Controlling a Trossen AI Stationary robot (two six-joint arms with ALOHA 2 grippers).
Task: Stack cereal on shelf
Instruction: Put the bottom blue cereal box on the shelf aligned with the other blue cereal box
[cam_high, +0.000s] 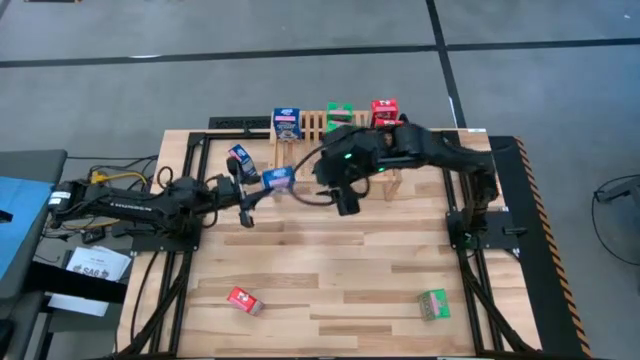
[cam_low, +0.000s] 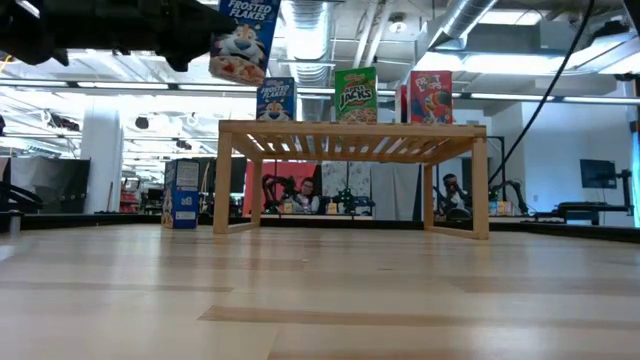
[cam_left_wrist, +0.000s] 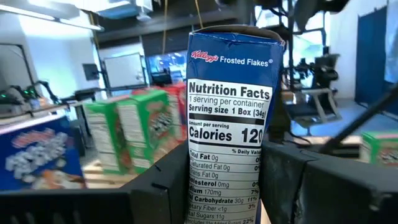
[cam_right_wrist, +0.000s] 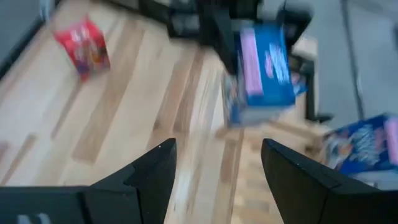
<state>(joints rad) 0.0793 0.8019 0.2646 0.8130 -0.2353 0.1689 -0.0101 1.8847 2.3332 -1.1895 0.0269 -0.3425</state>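
Left hand (cam_high: 262, 186) clamped on a small blue Frosted Flakes cardboard box (cam_high: 279, 179), carried in the air just short of the light slatted wooden rack (cam_high: 392, 183). Box gripped low across its broad faces, nutrition panel toward the wrist camera (cam_left_wrist: 229, 124), probably so the top stays free and the base can be set down upright.

Right hand (cam_high: 345, 201) empty, fingers (cam_right_wrist: 152, 171) apart, hovering over the table (cam_high: 330, 265) just in front of the rack and close to the carried box; seemingly waiting near for a handover or an assist, purpose not certain.

On the rack, standing upright, fronts toward the low camera: a blue box (cam_low: 276, 100) at the far edge, two green Apple Jacks boxes and two red Froot Loops boxes, one in front of the other. Likely the place in front of the blue box is left open for one more.

Not yet shelved: another blue box (cam_high: 241, 158) on the table left of the rack, a red box (cam_high: 243, 300) and a green box (cam_high: 433, 304) lying near the front edge, well apart.

Hard to make out: much of the rack top covered by the right arm from above; further boxes there not countable. Right wrist picture smeared. Contact between carried box and right hand not discernible.
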